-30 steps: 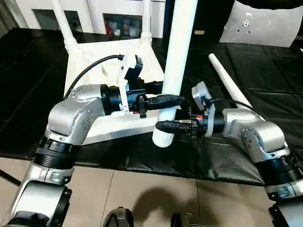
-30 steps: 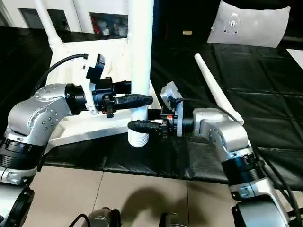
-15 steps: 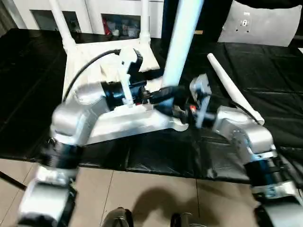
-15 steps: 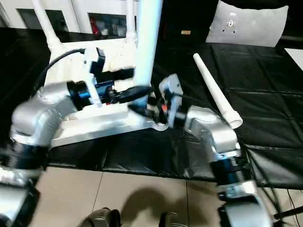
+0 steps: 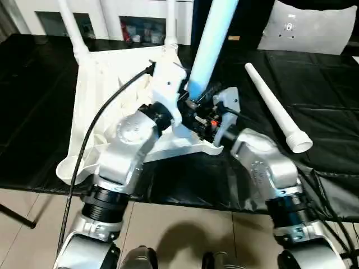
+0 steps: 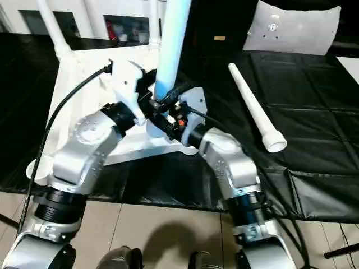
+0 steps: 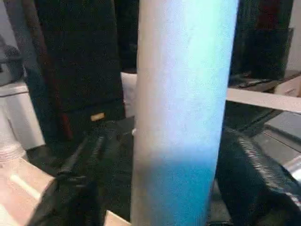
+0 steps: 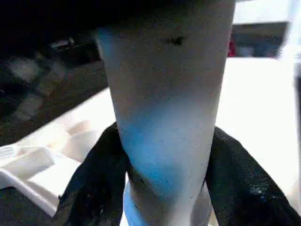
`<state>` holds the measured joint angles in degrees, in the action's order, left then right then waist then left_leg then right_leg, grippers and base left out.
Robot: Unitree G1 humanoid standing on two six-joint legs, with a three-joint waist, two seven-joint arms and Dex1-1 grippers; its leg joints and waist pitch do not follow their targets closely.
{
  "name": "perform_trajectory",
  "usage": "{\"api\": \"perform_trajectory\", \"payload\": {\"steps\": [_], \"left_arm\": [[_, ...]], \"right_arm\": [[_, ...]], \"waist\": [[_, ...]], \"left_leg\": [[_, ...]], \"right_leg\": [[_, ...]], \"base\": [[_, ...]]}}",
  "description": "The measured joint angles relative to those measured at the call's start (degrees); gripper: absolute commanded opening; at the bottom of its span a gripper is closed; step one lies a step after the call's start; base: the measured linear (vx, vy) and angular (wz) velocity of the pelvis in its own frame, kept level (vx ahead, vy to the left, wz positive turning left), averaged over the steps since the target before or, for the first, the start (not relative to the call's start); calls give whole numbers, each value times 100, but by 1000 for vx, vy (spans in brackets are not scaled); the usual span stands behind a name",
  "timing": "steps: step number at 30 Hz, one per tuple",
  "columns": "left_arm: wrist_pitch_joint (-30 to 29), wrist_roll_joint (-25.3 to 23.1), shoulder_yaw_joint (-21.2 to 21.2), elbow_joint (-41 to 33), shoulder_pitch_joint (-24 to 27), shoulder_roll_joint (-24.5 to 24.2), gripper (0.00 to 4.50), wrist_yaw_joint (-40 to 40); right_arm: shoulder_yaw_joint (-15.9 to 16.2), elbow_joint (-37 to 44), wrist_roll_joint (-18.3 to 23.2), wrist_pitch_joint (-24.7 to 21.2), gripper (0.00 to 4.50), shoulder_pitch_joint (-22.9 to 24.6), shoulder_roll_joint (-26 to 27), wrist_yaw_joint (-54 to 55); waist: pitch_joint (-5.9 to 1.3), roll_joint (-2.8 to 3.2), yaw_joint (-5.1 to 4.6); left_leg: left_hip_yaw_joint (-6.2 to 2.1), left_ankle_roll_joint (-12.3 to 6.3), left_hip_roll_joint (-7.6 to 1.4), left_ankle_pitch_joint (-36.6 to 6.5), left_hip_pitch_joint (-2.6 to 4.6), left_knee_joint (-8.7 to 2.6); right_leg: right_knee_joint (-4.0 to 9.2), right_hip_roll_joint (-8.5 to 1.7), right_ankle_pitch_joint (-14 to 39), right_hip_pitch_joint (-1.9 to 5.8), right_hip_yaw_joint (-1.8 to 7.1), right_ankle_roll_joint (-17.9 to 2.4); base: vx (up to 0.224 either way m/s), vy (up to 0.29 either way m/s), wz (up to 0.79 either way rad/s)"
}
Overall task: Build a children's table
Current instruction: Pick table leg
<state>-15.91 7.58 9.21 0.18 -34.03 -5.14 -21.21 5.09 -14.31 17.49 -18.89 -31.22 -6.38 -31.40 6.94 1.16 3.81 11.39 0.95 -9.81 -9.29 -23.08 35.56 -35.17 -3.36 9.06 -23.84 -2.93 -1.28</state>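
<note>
The children's table top [image 5: 112, 84] lies upside down on the black bench. Two white legs [image 5: 70, 28] [image 5: 170, 22] stand in its far corners. A third leg [image 5: 212, 45] stands nearly upright over the near right corner socket [image 5: 212, 147]; I cannot tell whether its end is seated. My right gripper [image 8: 160, 155] is shut on this leg low down, with a black finger [image 8: 94, 183] on each side. My left gripper [image 7: 160, 160] straddles the same leg a little higher, and a gap shows beside one finger [image 7: 77, 165]. Another leg [image 5: 275, 109] lies loose on the bench to the right.
The black sheet-covered bench [image 5: 314, 84] ends in a front edge just below my forearms, with tiled floor beyond. A white panel [image 5: 308, 28] leans at the back right. White cabinets line the back. A black cable [image 5: 95, 129] loops from my left arm.
Both arms have carried the held leg from just in front of the top's near edge back to the top's near right corner. The leg now leans slightly right. The loose leg has not moved.
</note>
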Motion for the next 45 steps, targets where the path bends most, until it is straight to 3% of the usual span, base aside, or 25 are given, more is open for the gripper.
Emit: {"api": "perform_trajectory", "payload": {"steps": [11, 23, 24, 25, 32, 36, 41, 44, 45], "left_arm": [[159, -163, 116, 16, 139, 108, 191, 78], [125, -57, -35, 83, 167, 189, 186, 156], [122, -22, -77, 114, 156, 199, 186, 155], [106, 43, -125, 146, 126, 198, 186, 150], [-186, 419, -707, 394, -101, -29, 185, 111], [-670, 928, -1031, 478, -358, -164, 185, -157], [-1392, 1873, -1536, 510, -548, -222, 185, -571], [-1755, 2324, -1722, 537, -628, -257, 185, -815], [-1913, 2533, -1797, 552, -685, -297, 185, -942]], "right_arm": [[-26, -44, -41, 60, 196, -1, 23, 86], [-21, -47, -149, 51, 196, -2, 33, 89], [-23, -47, -147, 33, 252, -10, 34, 83], [-22, -47, -149, 33, 266, -23, 29, 83], [-64, 301, 202, -29, 319, -103, -238, -568], [-373, 532, 717, -488, 357, -116, -521, -979], [-1150, 497, 1409, -1259, 406, -368, -888, -970], [-1388, 398, 1597, -1343, 415, -437, -1057, -1049], [-1424, 360, 1600, -1337, 439, -437, -1085, -1054]], "waist": [[0, 0, -56], [0, 0, -57], [0, 0, -59], [0, 0, -59], [0, 0, -63], [0, -1, -12], [0, -1, -15], [0, -1, -14], [0, -1, -13]], "left_leg": [[0, -1, 0, 0, -2, -1], [0, -1, 0, 0, -2, -1], [0, -1, 0, 0, -2, -1], [0, -1, 0, 0, -2, -1], [0, -1, 0, 0, -1, -1], [1, -2, 1, -1, -2, 0], [3, -3, 4, 0, -1, 4], [2, -3, 2, 0, -1, 4], [2, -3, 2, 1, -2, 4]], "right_leg": [[2, 0, -3, -1, 0, 1], [4, 0, -5, -1, 0, 1], [3, 0, -5, -2, 0, 1], [3, 0, -6, -2, 0, 1], [3, 1, -7, -3, 0, 3], [8, -1, -22, 3, 0, -22], [9, -3, -27, 4, 1, -29], [6, -2, -27, 3, -1, -28], [6, -1, -27, 0, -2, -28]], "base": [[0, 0, 0], [0, 0, 0], [0, 0, 0], [0, 0, 0], [0, 0, 0], [0, 0, 0], [0, 0, 0], [0, 0, 0], [0, 0, 0]]}}
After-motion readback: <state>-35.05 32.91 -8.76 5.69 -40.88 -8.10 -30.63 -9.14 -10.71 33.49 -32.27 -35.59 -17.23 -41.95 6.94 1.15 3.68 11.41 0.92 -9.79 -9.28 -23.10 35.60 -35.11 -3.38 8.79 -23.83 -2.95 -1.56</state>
